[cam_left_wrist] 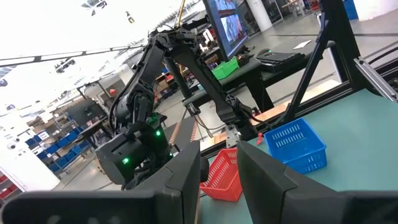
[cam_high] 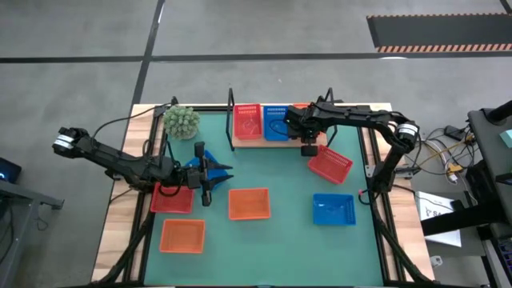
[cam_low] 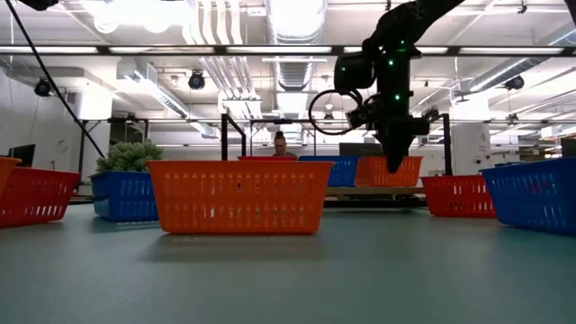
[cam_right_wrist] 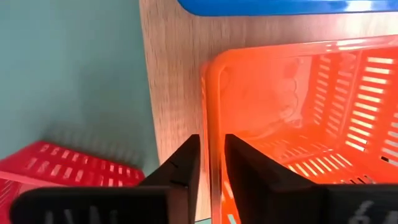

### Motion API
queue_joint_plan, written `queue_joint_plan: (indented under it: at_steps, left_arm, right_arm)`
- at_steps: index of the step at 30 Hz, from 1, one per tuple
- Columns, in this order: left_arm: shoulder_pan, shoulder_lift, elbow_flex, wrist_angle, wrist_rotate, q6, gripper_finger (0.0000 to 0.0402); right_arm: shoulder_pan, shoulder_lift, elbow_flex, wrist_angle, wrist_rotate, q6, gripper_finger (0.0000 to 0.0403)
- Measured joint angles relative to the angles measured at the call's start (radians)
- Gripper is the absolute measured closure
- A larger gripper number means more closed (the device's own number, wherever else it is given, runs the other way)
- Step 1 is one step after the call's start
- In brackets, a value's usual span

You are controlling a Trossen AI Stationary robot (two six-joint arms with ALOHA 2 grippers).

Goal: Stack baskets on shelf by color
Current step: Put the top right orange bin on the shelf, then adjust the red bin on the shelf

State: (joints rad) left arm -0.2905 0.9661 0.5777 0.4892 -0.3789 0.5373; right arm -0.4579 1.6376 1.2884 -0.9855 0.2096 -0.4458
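Orange basket point(cam_right_wrist: 298, 118) upright on shelf point(cam_right_wrist: 177, 81), right pincer point(cam_right_wrist: 210, 163) nipping its rim

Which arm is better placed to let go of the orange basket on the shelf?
The right one. Its gripper straddles the rim of the orange basket sitting on the shelf. The left gripper is far off, over the green mat.

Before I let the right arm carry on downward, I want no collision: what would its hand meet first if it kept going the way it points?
The right hand straddles the rim of the orange basket on the shelf. Going straight on, it would likely meet the shelf board first, though depth is unclear.
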Motion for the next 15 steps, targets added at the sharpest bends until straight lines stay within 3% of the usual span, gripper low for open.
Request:
queue_joint_plan:
  at_steps: [11,15]
  left_arm:
    - [0.000,0.000,0.000,0.000,0.000,0.000,0.0311]
    - [0.000,0.000,0.000,0.000,0.000,-0.001,0.0311]
  right_arm:
    - [0.019,-0.009,0.183,-0.230,-0.025,0.180,0.0290]
    - [0.043,-0.017,0.248,-0.198,-0.061,0.245,0.0294]
